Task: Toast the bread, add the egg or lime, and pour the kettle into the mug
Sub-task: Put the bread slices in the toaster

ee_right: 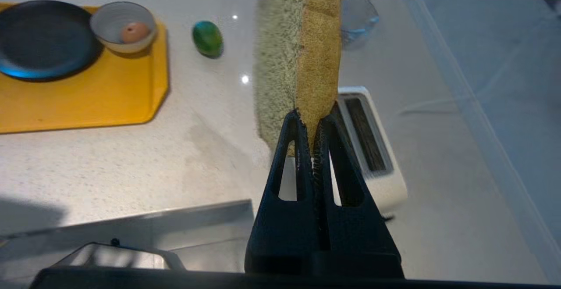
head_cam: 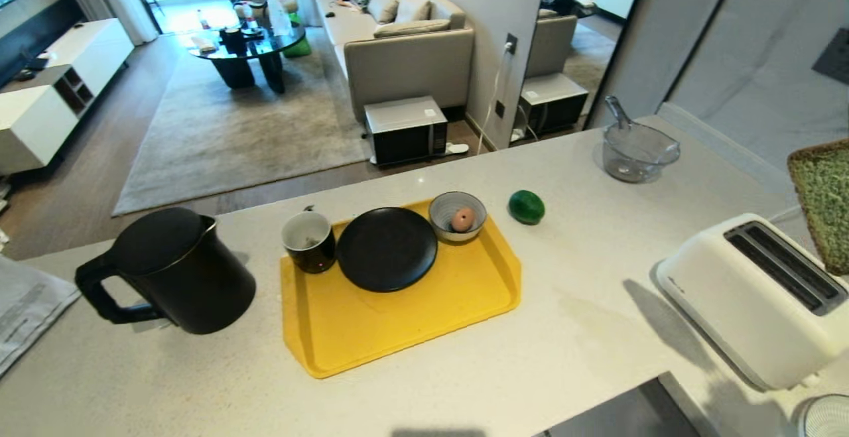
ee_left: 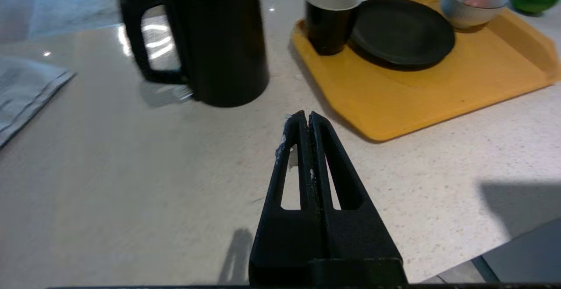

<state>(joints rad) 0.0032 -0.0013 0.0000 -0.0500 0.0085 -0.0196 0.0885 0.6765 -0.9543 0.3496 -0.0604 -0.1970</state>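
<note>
Nowhere does legible writing show; a faint mark on the toaster [head_cam: 749, 298] cannot be read. Pinched by its crust in the right gripper [ee_right: 310, 120], the bread [ee_right: 298, 52] hangs above the toaster's slots, cut off by the head view's right edge. Over bare counter [ee_left: 131, 183] near the kettle [ee_left: 210, 39], the left gripper [ee_left: 305, 117] sits pressed together, empty.

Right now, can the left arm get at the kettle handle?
Probably yes: bare counter lies between the shut left gripper and the kettle, whose handle faces away from the tray.
</note>
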